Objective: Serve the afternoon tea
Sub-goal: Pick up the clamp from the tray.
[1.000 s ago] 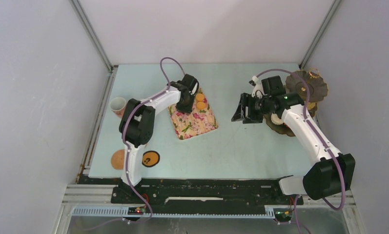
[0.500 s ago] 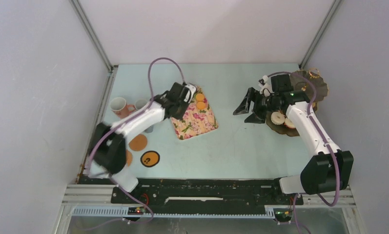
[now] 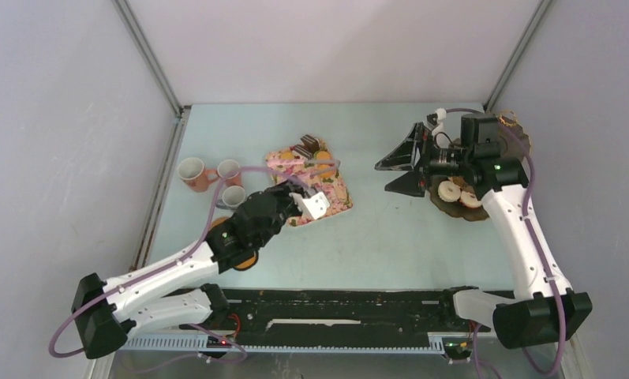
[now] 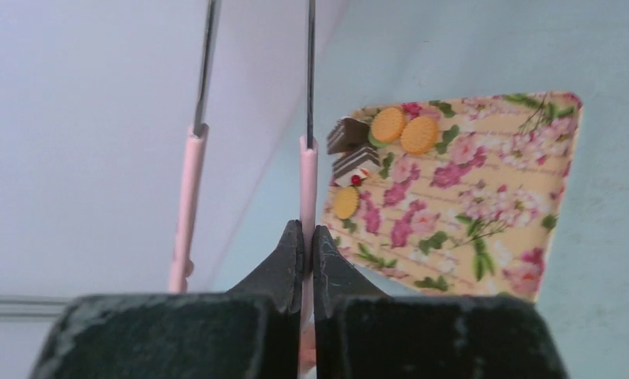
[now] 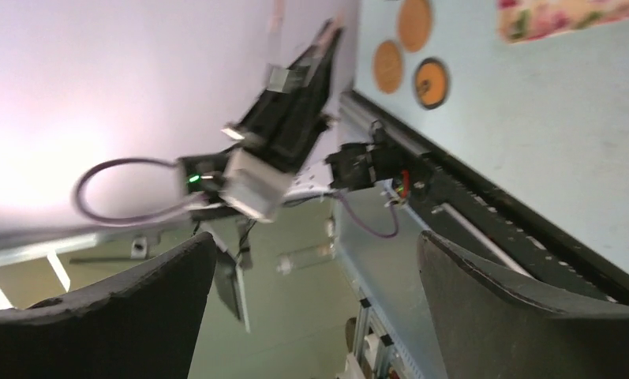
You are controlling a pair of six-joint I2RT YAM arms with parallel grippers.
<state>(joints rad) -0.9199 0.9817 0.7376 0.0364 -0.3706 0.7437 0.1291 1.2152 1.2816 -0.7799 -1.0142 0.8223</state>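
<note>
My left gripper (image 4: 308, 229) is shut on one arm of the pink tongs (image 4: 307, 178); the other arm (image 4: 186, 197) stands free to its left. In the top view the gripper (image 3: 293, 201) hovers at the near left corner of the floral tray (image 3: 338, 197). Cake slices (image 4: 347, 136) and biscuits (image 4: 389, 125) lie at the tray's far end. Three mugs (image 3: 230, 170) stand at the left. Donuts (image 3: 451, 191) lie on the bottom tier of the dark stand (image 3: 516, 133). My right gripper (image 3: 383, 178) is open beside the stand, with nothing between its fingers (image 5: 516, 308).
Round coasters (image 5: 387, 65) lie near the table's front edge, partly under my left arm (image 3: 177, 268). The left arm stretches high across the near left of the table. Walls close in on three sides.
The left arm has swung up and toward the front, its gripper pulled from the tray's far end to its near corner and shut. The right gripper has opened wider and drawn back toward the stand.
</note>
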